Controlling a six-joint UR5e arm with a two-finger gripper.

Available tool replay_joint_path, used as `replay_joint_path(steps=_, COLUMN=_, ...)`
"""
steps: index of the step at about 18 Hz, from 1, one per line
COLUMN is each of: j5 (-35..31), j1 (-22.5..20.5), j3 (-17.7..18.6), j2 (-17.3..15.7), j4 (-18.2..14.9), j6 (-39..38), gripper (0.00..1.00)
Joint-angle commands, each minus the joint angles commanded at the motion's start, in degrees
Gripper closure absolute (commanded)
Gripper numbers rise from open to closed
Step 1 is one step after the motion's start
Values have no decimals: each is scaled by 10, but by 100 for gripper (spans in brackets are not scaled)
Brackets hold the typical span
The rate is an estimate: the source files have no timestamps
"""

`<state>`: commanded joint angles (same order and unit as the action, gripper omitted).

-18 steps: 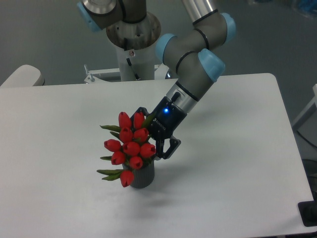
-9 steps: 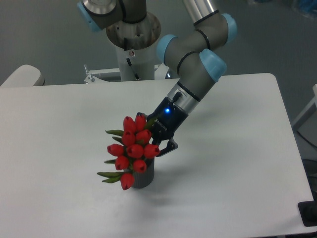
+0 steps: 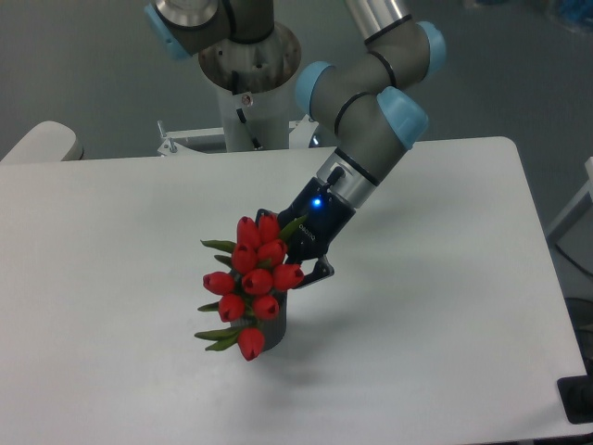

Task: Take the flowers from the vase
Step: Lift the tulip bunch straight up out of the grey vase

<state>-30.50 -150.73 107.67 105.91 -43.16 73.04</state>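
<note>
vase: small dark grey ribbed cylindrical vase on white table, toward its front edge
flowers: bunch of red tulip buds in vase, leaning left
gripper: black two-finger gripper just behind-right of bunch

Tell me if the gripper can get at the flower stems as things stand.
Probably yes: the gripper is already down behind the flowers, just above the vase. The blooms hide its fingertips, so actual contact is unclear.
</note>
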Motion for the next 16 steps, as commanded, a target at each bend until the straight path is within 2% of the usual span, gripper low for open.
replay_joint_path(steps=6, j5=44, j1=-12, j3=-8, j2=-40, j4=0, j6=-66, gripper=64)
replay_joint_path(steps=9, j5=44, j1=-11, j3=-33, j2=-51, j4=-1, j6=-112, gripper=64)
replay_joint_path(steps=11, j5=45, j1=-11, j3=-39, j2=-60, j4=-1, j6=-125, gripper=64)
replay_joint_path(steps=16, j5=46, j1=-13, j3=-79, j2=-69, j4=-2, j6=-164, gripper=64)
